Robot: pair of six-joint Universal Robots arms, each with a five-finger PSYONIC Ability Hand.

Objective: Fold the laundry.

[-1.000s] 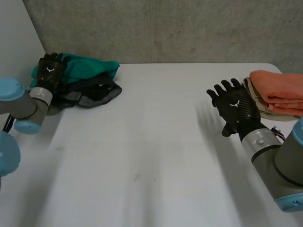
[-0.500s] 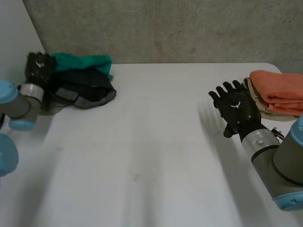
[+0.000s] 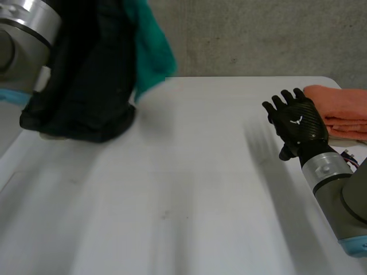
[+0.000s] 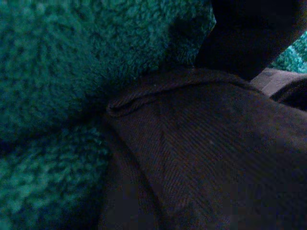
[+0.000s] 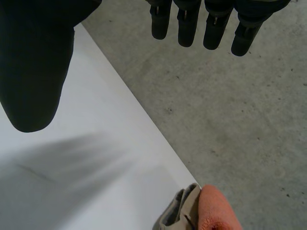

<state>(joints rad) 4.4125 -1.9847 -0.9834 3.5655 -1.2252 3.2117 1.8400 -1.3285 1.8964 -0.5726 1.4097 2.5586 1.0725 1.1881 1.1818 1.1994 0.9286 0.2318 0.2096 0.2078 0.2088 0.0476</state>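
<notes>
Looks like you're partway: a folded orange towel sits just beside your spread, empty right hand, while the dark cloth and teal cloth dangle unfolded off your left arm, left hand buried, can't tell its grip.

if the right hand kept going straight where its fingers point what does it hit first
Probably the concrete wall: the right hand points across the white table toward it. The folded orange towel lies off to the side of that line, though depth is unclear.
</notes>
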